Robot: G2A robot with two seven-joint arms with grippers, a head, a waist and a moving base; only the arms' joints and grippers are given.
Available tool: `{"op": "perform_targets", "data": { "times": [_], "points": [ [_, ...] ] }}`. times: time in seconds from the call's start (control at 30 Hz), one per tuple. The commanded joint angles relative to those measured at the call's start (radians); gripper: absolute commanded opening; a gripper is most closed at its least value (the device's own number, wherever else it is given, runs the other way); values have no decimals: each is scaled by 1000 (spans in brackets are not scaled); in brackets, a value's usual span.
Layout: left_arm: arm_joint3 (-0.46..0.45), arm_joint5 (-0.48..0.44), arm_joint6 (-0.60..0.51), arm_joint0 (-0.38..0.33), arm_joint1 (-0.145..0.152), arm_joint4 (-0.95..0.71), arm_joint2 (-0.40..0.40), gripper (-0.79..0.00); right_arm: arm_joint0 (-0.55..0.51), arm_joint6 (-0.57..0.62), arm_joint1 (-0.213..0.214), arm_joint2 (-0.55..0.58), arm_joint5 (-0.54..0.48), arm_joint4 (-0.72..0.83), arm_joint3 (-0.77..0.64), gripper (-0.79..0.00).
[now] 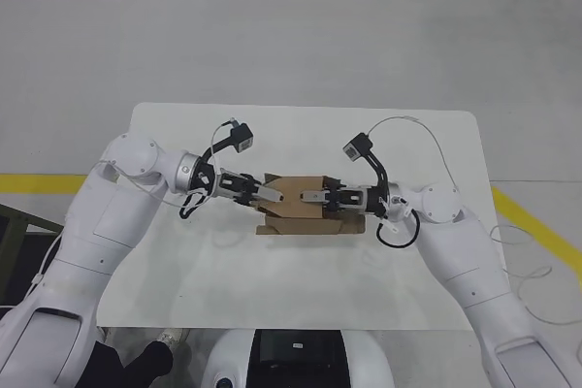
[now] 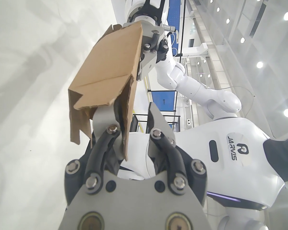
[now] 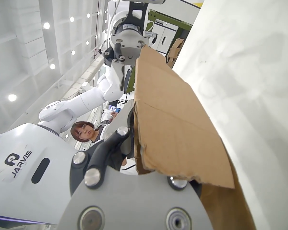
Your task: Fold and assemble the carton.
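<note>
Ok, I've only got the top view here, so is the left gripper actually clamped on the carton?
Observer: No. The left wrist view shows the left gripper open, with one wall of the carton standing between its fingers.
Operator: And the right one?
Observer: I cannot tell. In the right wrist view a carton panel covers one side of the right gripper.
Operator: Is the carton's end by the left gripper folded shut?
Observer: No. The left wrist view shows that end open, with a flap sticking out unfolded.
</note>
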Motion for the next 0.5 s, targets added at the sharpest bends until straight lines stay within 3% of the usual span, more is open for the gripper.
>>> {"op": "perform_targets", "data": {
  "times": [0.0, 0.47],
  "points": [
    [-5, -3, -2, 3, 1, -8, -5, 0, -2, -13, 1, 1, 3, -10, -1, -785],
    [-77, -19, -10, 37, 14, -62, -52, 0, -16, -94, 3, -5, 33, -81, -25, -785]
  ]
}}
